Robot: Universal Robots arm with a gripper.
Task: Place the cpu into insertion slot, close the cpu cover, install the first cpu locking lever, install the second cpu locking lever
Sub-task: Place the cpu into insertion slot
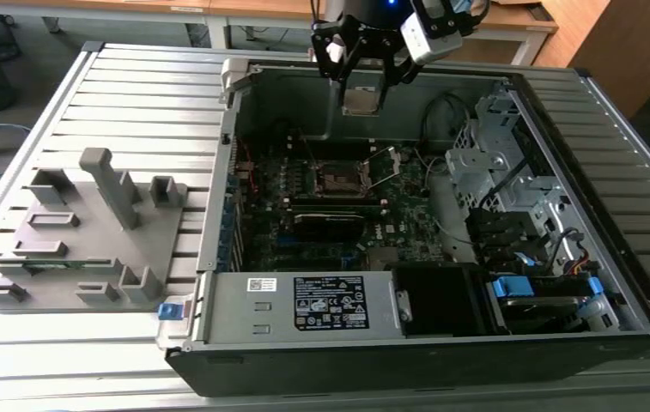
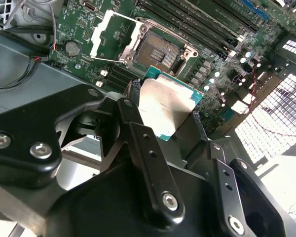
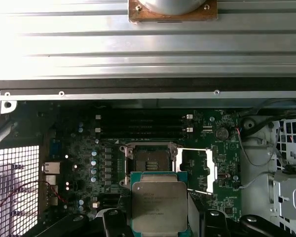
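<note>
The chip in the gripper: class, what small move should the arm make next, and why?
Probably bring the chip over the socket and ease it down. The gripper holds it above the board, the socket lies bare, and its cover is swung open beside it. In the first wrist view the chip looks offset from the socket.

One view off-arm, two on it.
Your exterior view looks steeply down into the open case point(image 1: 301, 94), with the gripper point(image 1: 361, 96) at 12 o'clock of the slot point(image 1: 338, 178). Both wrist views look down past the cpu point(image 3: 159, 205), close to the board point(image 3: 89, 148), and share that slot.
</note>
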